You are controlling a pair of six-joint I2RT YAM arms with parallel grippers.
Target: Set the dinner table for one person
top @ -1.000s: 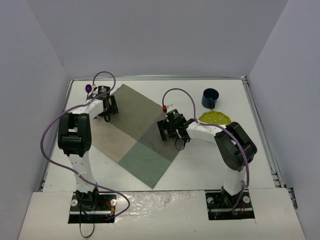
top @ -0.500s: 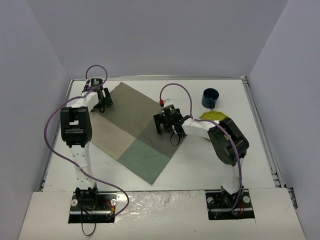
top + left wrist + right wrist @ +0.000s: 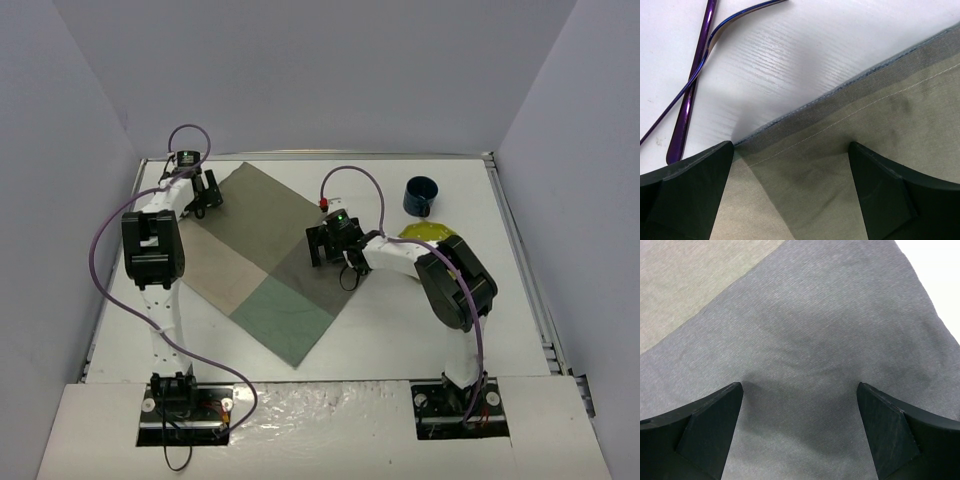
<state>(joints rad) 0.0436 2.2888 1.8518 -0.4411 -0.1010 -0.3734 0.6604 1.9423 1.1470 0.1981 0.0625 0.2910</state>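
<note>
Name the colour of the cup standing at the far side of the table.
The cup is dark blue; the top external view shows it best.

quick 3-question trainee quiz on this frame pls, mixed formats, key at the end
1. True or false: the blue mug stands on the patchwork cloth.
2. In the left wrist view, what lies on the bare table just past the cloth's stitched edge?
A. purple cutlery
B. a drinking glass
C. a folded paper napkin
3. Fill in: the left claw and the right claw are both ___ (open or shut) over the cloth.

Key: 1 false, the mug stands on the table apart from the cloth; 2 A; 3 open.
</note>
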